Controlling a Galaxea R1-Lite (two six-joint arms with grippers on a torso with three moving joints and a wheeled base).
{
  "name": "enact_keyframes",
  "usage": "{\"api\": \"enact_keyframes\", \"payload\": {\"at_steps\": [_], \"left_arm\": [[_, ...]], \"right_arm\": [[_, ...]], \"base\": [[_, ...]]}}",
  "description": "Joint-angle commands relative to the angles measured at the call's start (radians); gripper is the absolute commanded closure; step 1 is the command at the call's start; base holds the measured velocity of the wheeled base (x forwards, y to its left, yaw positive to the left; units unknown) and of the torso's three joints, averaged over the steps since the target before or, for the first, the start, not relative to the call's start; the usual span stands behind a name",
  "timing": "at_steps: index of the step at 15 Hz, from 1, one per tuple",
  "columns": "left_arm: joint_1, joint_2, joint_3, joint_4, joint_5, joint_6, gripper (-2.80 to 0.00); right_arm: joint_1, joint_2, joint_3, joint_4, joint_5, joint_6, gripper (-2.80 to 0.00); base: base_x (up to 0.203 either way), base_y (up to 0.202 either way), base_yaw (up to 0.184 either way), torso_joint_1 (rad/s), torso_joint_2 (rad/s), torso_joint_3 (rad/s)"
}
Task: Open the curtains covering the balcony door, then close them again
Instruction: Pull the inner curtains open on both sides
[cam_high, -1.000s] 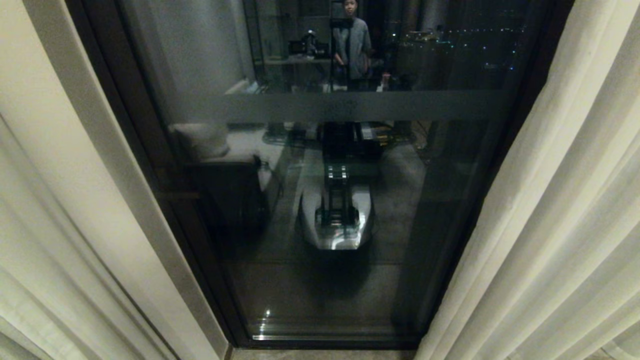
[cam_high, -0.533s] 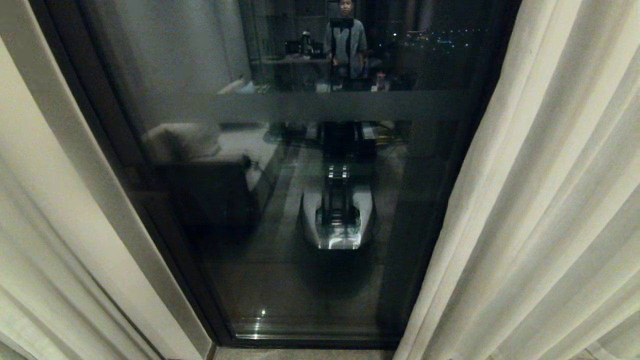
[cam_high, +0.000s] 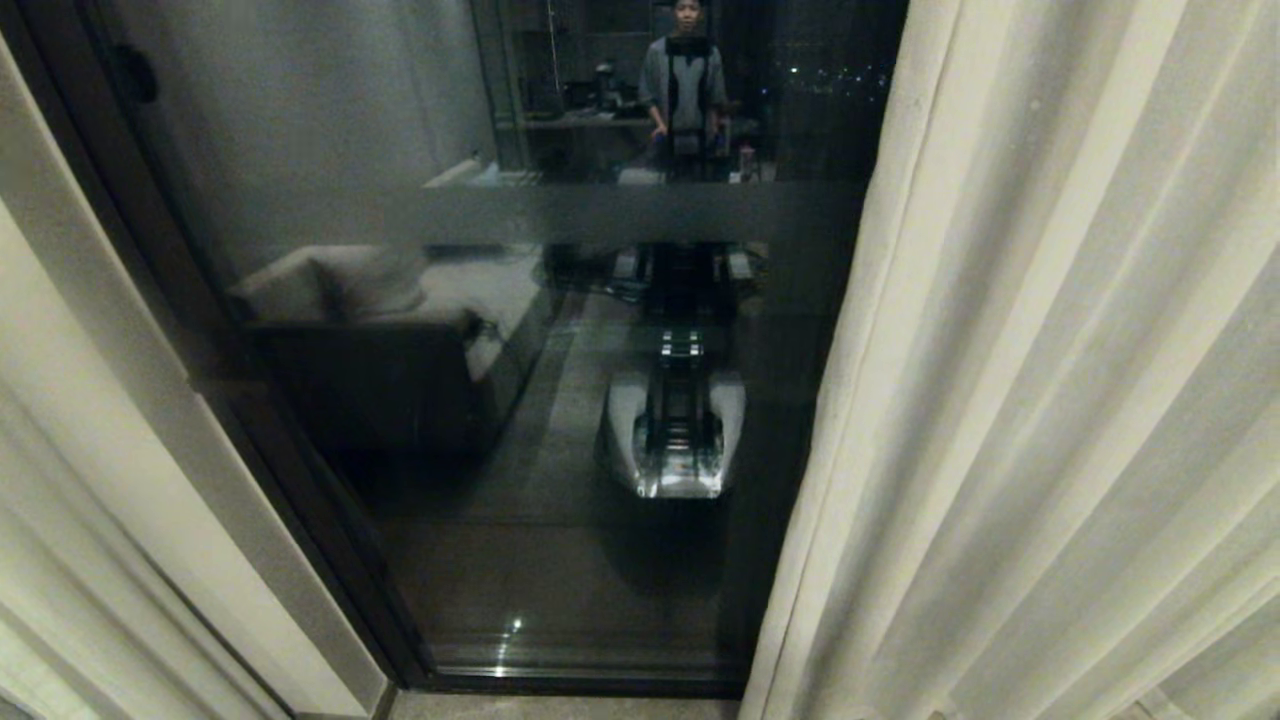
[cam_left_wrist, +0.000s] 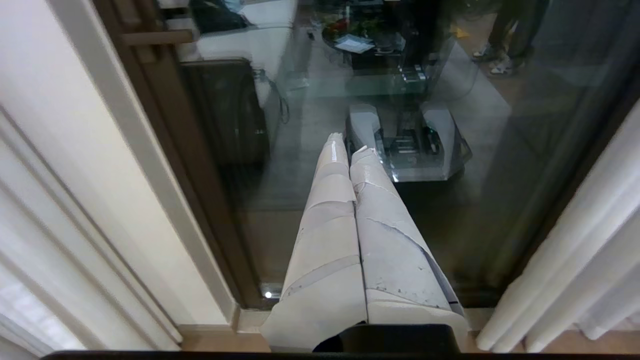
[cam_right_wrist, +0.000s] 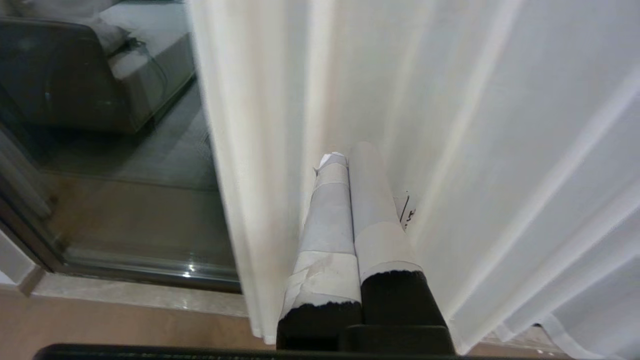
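Now the right curtain (cam_high: 1050, 400) is being carried leftward across the balcony door (cam_high: 560, 420) in the frame, closing underway; left gripper (cam_left_wrist: 347, 142) and right gripper (cam_right_wrist: 345, 152) are being kept together, empty.

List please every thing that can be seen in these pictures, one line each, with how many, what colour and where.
cream woven pleated curtains: two, cream; one panel on the right, one at the left edge.
glass balcony door with dark metal frame: one, dark; centre, uncovered between the panels.
frosted band: one, grey; across the glass.
cream wall strip: one; left of the frame.
reflected person: one; top of the glass.
reflected sofa: one, pale; left in the glass.
left pincer: shut, before the glass.
right pincer: shut, before the right panel.
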Motion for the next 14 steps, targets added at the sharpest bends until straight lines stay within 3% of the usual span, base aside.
{"api": "enact_keyframes", "payload": {"at_steps": [1, 11, 14], "left_arm": [[0.001, -0.002, 0.000, 0.000, 0.000, 0.000, 0.00], [0.001, -0.002, 0.002, -0.001, 0.002, -0.004, 0.00], [0.001, -0.002, 0.002, -0.003, 0.002, -0.006, 0.00]], "right_arm": [[0.000, 0.000, 0.000, 0.000, 0.001, -0.001, 0.00], [0.000, 0.000, 0.000, 0.000, 0.001, -0.001, 0.00], [0.000, 0.000, 0.000, 0.000, 0.001, -0.001, 0.00]], "base": [[0.000, -0.189, 0.004, 0.002, 0.00, 0.007], [0.000, -0.190, 0.003, 0.002, 0.00, 0.002], [0.000, -0.081, 0.000, 0.002, 0.00, 0.002]]}}
